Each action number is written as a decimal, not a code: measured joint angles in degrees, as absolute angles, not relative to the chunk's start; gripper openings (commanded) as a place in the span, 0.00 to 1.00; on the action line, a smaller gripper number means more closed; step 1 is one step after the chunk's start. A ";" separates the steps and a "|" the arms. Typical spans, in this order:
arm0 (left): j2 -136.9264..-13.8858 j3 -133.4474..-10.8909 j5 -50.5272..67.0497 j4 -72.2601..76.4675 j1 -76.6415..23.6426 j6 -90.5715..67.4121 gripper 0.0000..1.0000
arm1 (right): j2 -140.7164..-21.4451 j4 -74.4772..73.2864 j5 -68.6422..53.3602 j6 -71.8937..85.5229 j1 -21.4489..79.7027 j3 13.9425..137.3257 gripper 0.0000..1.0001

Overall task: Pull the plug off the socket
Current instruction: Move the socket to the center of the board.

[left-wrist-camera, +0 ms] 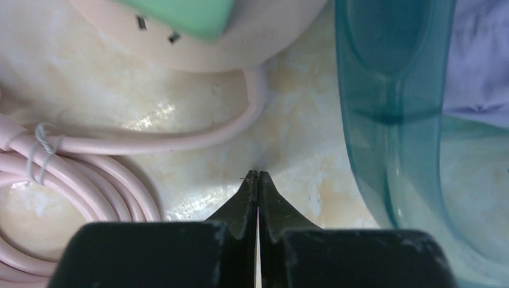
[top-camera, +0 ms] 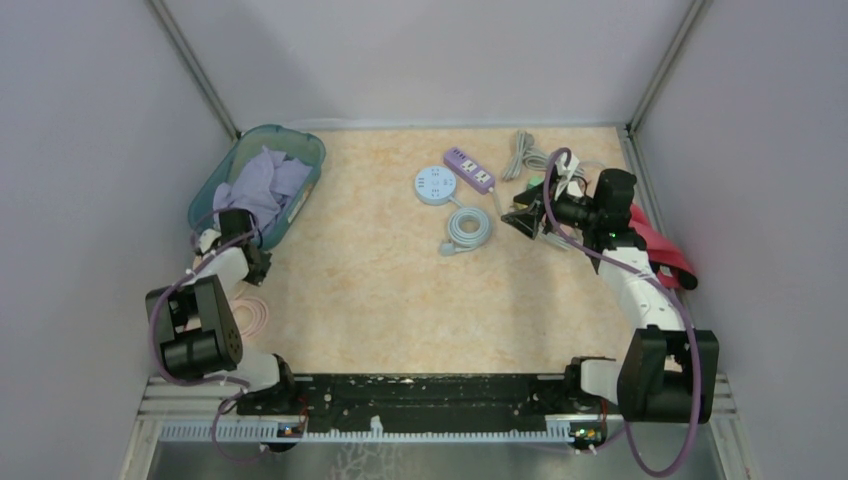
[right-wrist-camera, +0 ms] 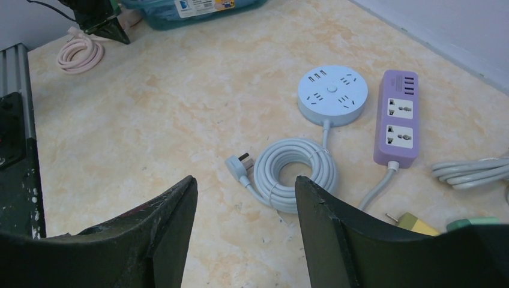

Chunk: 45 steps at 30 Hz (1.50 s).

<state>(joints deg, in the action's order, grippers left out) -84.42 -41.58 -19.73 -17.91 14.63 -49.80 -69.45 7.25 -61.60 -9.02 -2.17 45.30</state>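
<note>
**Q:** Now, which step is shown, and where is the plug?

**A:** Approach, as judged. The green plug [left-wrist-camera: 180, 15] appears to sit on the pink socket [left-wrist-camera: 270, 51], ahead of the left gripper [left-wrist-camera: 258, 175] at the far edge of its view. It is blurred, so how deep it is seated cannot be told. The left fingers [left-wrist-camera: 237, 207] are pressed together, tips meeting, with nothing between them. A pink cable [left-wrist-camera: 180, 141] crosses the table [left-wrist-camera: 294, 150] between tips and socket, clear of the tips.

**Q:** What does the next move call for?

**A:** Probably this: the fingers part, advance over the cable, and close on the plug's sides. Then they pull straight away from the socket's face. The socket looks light and may come along with the plug. The right gripper [right-wrist-camera: 245, 183] is well apart from it, fingers about half spread and empty. Ahead of them lie a blue socket [right-wrist-camera: 333, 96], a strip [right-wrist-camera: 399, 120] and a white coil [right-wrist-camera: 294, 174].

**Q:** And the edges and open room?

**A:** Right of the left fingers, the basket [left-wrist-camera: 384, 120] wall stands near. On their left lie the cable's tied loops. Sideways room is therefore tight, and the freer path is forward over the bare table towards the socket.
</note>
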 measured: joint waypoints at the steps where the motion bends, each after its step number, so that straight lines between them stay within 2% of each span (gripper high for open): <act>1: -83.83 -41.01 -18.79 -17.63 14.63 -49.71 0.00 | -69.45 7.20 -61.60 -9.02 -2.17 45.30 0.61; 2: -83.18 -40.42 -17.89 -17.41 14.63 -49.67 0.03 | -69.45 7.18 -61.60 -9.04 -2.17 45.30 0.61; 5: -81.67 -39.66 -16.80 -17.34 14.63 -48.99 0.28 | -69.45 7.18 -61.60 -9.30 -2.17 45.30 0.61; 7: -79.83 -39.59 -17.15 -17.45 14.63 -48.31 0.40 | -69.45 7.18 -61.63 -9.43 -2.17 45.30 0.61; 13: -77.41 -40.49 -23.38 -17.63 14.63 -47.92 0.46 | -69.45 7.18 -61.89 -9.43 -2.17 45.30 0.61; 20: -85.86 -45.56 -28.58 -18.87 14.68 -47.90 0.51 | -69.45 7.18 -62.19 -9.41 -2.17 45.30 0.61; 26: -89.47 -46.26 -28.91 -18.81 15.62 -47.72 0.49 | -69.45 7.18 -62.22 -9.41 -2.17 45.30 0.61; 36: -90.45 -46.74 -26.76 -18.31 16.67 -47.94 0.38 | -69.45 7.18 -62.22 -9.41 -2.17 45.30 0.61; 39: -91.07 -47.40 -26.17 -18.41 16.78 -48.12 0.25 | -69.45 7.18 -62.22 -9.43 -2.17 45.30 0.61; 41: -91.57 -48.07 -25.63 -18.63 16.82 -48.29 0.12 | -69.45 7.18 -62.24 -9.43 -2.17 45.30 0.61; 45: -92.09 -48.75 -23.53 -18.31 16.99 -48.62 0.01 | -69.45 7.18 -62.24 -9.43 -2.17 45.30 0.61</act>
<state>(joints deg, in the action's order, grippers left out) -92.09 -48.75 -23.53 -18.31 16.99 -48.62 -69.45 7.18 -62.24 -9.43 -2.17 45.30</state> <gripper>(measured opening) 0.088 0.608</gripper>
